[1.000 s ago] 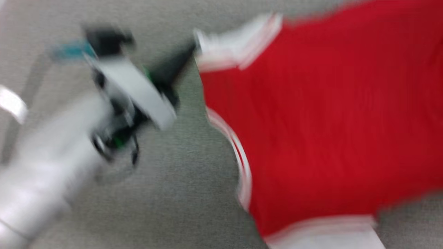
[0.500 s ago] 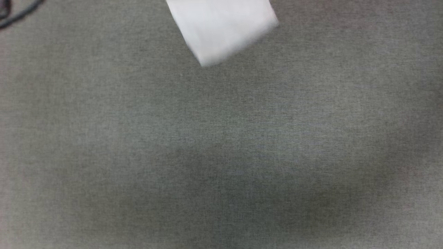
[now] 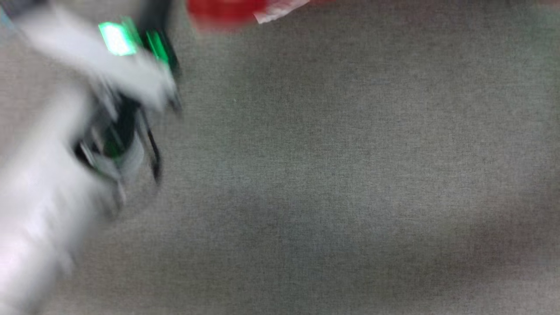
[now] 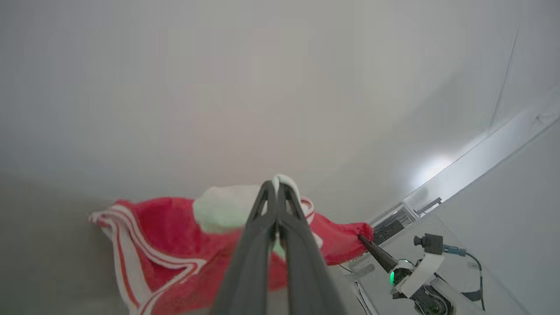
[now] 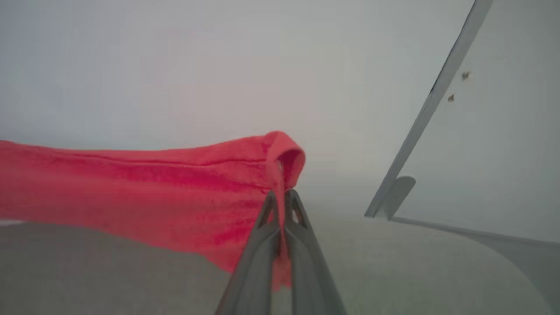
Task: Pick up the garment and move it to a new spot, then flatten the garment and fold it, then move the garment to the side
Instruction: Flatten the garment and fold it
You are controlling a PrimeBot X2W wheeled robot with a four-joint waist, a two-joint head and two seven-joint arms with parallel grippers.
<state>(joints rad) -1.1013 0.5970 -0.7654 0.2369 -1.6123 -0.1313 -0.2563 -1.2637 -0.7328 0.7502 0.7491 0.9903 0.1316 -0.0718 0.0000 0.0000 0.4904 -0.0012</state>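
Observation:
The garment, red with white sleeves and striped trim, hangs stretched between both grippers above the grey surface. My left gripper is shut on a fold of white sleeve cloth. My right gripper is shut on a red edge of the garment, which stretches off to the left. In the left wrist view the right gripper shows at the lower right, its tip in the red cloth. In the blurred head view only a red strip of the garment shows at the top edge, with my left forearm at the left.
A grey fabric-covered surface spreads below. A pale wall lies behind the garment in both wrist views. A white rail runs up the right side, and a wall socket with cables sits near the right arm.
The head camera has swung, so the picture has shifted throughout. A second ago the garment spread wide across the view; now only its edge shows at the top, with the left arm back at the left.

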